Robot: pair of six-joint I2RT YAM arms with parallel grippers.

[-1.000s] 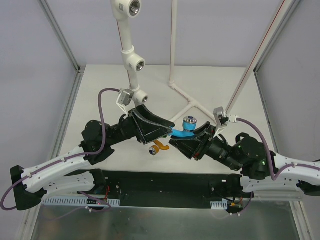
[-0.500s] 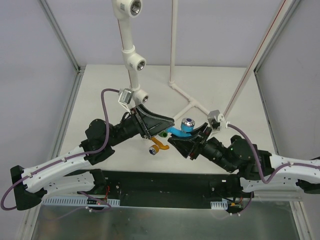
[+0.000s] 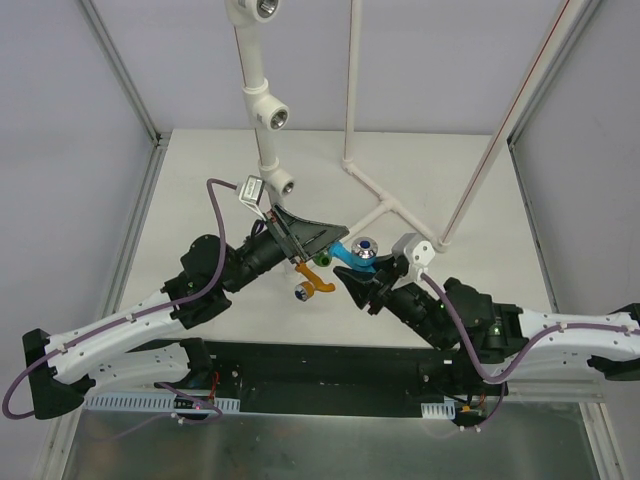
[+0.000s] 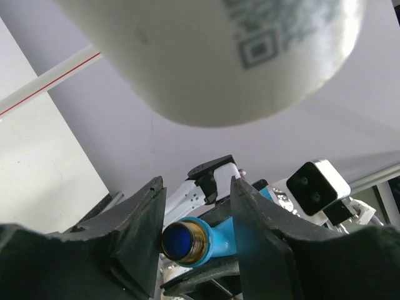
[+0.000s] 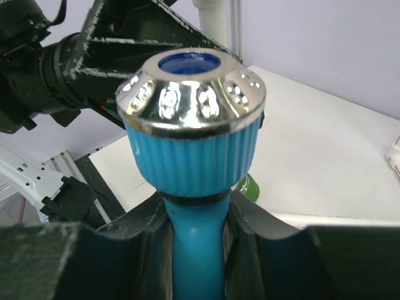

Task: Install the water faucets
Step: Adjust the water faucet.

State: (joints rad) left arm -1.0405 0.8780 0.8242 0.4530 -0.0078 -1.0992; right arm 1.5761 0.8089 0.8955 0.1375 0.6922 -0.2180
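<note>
My right fingers are clamping the light blue plastic faucet; my left fingers are standing apart. The orange plastic faucet and green plastic faucet are at frame centre, both already installed.

This is a robotics lab test cell rather than a home or shop. A bare white tabletop is boxed in by plain pale grey wall panels held in slim aluminium frame posts, and two black-and-white robot arms, left and right, are bolted to a black base plate at its near edge with loose purple cables running along them. A free-standing mock-up of white plastic pipe with tee fittings, one piece carrying a printed square code label, stands on the table as a practice rig connected to no plumbing.
</note>
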